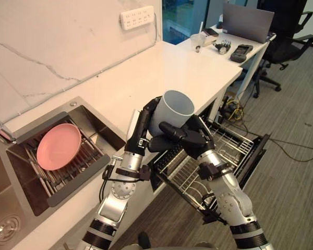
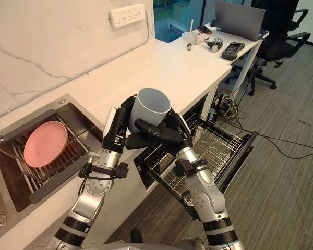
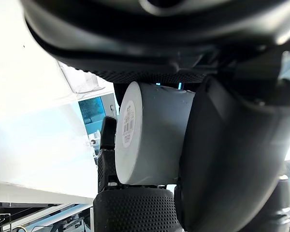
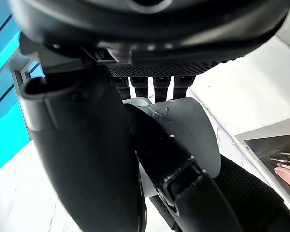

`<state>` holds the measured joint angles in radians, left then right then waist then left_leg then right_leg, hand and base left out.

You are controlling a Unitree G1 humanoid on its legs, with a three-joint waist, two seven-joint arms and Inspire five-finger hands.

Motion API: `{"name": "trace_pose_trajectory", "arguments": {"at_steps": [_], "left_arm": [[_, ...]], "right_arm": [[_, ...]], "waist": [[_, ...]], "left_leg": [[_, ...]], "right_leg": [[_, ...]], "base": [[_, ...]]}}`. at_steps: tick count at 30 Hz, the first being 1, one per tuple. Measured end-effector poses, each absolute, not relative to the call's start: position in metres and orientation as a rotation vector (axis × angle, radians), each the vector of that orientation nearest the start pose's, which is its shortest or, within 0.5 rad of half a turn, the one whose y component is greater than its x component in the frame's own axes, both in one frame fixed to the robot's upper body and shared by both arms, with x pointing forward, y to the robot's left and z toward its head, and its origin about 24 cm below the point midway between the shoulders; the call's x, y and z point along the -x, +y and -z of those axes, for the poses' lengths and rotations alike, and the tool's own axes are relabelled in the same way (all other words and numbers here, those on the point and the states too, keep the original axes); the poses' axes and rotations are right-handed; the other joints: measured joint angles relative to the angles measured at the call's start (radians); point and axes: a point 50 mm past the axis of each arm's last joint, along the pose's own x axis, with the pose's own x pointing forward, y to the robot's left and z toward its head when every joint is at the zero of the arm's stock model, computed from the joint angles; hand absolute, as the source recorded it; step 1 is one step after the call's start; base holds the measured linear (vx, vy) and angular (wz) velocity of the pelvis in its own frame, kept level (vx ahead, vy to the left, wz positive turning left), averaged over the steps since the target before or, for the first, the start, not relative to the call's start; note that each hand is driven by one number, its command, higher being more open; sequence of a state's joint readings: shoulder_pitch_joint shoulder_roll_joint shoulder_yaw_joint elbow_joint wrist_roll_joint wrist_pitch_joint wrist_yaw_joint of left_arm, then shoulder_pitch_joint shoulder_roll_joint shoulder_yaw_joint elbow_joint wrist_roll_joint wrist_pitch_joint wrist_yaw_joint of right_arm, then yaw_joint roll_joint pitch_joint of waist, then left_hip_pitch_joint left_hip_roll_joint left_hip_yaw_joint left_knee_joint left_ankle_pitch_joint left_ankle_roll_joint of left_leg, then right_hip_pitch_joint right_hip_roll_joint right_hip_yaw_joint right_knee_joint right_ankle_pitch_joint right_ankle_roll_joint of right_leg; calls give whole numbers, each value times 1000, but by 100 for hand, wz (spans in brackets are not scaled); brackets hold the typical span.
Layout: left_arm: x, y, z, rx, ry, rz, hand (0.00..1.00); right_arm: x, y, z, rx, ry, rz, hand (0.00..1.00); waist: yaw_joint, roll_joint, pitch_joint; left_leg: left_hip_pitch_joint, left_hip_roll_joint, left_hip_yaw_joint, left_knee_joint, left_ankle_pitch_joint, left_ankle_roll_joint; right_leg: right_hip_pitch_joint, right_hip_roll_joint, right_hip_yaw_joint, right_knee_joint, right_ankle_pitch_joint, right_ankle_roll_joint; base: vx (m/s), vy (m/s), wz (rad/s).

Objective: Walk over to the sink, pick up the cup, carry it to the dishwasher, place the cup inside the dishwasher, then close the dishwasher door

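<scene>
A pale grey-blue cup (image 1: 173,108) is held upright in the air between my two hands, just off the counter's front edge. My left hand (image 1: 142,129) curls round its left side and back. My right hand (image 1: 190,138) wraps its front and right side, with fingers lying across the wall. In the left wrist view the cup (image 3: 154,135) sits gripped between thumb and fingers. The dishwasher (image 1: 227,148) stands open below and to the right, with its wire rack pulled out over the lowered door (image 1: 256,153).
A sink (image 1: 21,172) at the left holds a pink plate (image 1: 58,147) on a drying rack. The white counter (image 1: 161,73) runs back to a desk with a laptop (image 1: 248,22). An office chair (image 1: 287,44) and cables lie on the floor to the right.
</scene>
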<state>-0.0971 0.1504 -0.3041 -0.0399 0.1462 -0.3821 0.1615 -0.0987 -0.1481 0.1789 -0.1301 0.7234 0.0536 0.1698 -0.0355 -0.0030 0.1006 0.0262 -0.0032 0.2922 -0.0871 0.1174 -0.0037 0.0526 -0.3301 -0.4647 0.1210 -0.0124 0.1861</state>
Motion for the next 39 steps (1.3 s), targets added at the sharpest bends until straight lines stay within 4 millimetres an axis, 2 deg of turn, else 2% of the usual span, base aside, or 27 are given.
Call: {"name": "trace_pose_trajectory", "arguments": {"at_steps": [3,13,14,22,26,29,32,39], "left_arm": [[-249,95,-100,-188,-511,223,0],[-250,98,-99,-183,-503,207,0],[-250,98,-99,-178,-500,205,100],[-246,101,-93,-142,-465,199,100],[-244,97,-89,-146,-450,230,100],[-235,86,-79,-147,-415,301,100],[-226,75,-72,-142,-386,379,100],[-219,62,-69,-149,-375,499,100]], "right_arm": [[-266,-116,-93,-491,-123,-429,0],[-270,-111,-94,-475,-121,-412,0],[-270,-111,-95,-465,-123,-412,0],[-269,-104,-95,-407,-141,-374,0],[-270,-105,-98,-417,-174,-306,0],[-276,-111,-107,-437,-230,-169,0],[-282,-128,-114,-483,-284,-31,0],[-284,-149,-115,-512,-326,106,0]], "waist": [[7,0,0],[20,-1,-1],[21,-2,-1],[22,-10,-6],[22,-10,-6],[22,-10,-6],[21,-10,-6],[16,-9,-7]], "left_leg": [[-1,0,-2,0,3,0],[-4,8,-9,0,14,-3],[-6,10,-11,0,16,-2],[-17,21,-12,-5,23,-5],[-20,22,-12,-1,24,-5],[-21,21,-12,-1,24,-5],[-23,21,-13,-1,24,-5],[-23,21,-9,-1,24,-6]], "right_leg": [[0,0,-2,0,0,0],[2,10,-7,-3,3,-5],[1,11,-7,-4,4,-7],[-4,26,-9,-25,13,-22],[-3,29,-9,-33,20,-19],[-3,30,-9,-36,22,-18],[-4,30,-10,-37,23,-18],[-3,35,-8,-40,24,-20]], "base": [[-4,-3,1],[-2,-3,1],[0,0,0],[-16,-8,0],[0,0,0],[0,0,0],[0,0,0],[1,-3,-1]]}}
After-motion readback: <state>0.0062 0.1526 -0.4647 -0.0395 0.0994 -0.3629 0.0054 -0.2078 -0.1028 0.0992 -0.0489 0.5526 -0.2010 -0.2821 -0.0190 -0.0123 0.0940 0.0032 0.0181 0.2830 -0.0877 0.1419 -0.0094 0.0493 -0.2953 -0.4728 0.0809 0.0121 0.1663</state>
